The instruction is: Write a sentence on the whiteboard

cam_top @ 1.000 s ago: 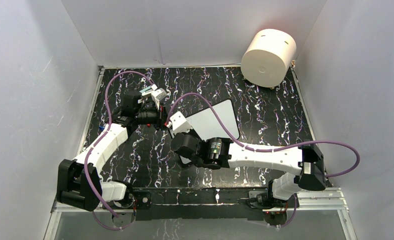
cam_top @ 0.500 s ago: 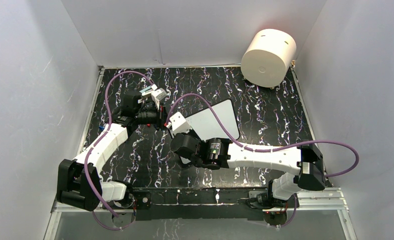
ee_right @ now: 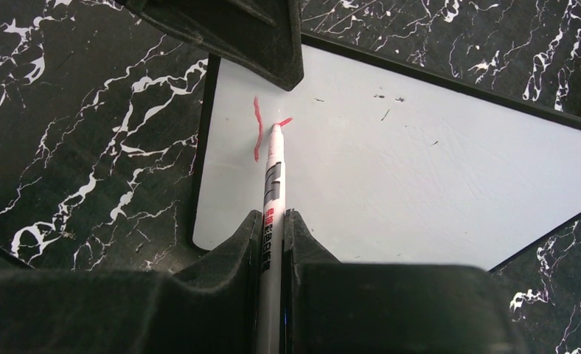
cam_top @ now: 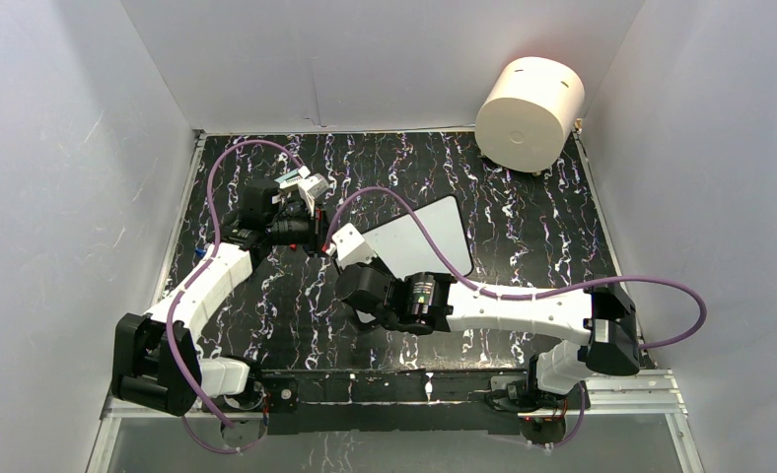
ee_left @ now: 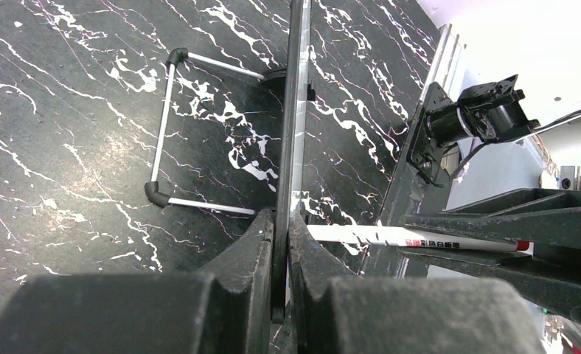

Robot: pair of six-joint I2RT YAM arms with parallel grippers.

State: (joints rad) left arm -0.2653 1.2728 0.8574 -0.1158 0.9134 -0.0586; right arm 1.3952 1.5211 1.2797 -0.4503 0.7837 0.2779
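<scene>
We see right claw (ee_right: 273, 225) clamping marker (ee_right: 273, 173), tip touching whiteboard (ee_right: 435, 177) beside first red strokes (ee_right: 257, 129). Left claw (ee_left: 281, 225) pinches rim nearby; blank surface spreads away from it.

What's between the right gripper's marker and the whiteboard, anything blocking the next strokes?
Nothing visible. The marker in the right gripper has its tip at the whiteboard, beside the red strokes. The left gripper clamps the board's edge close by, but not in between.
</scene>
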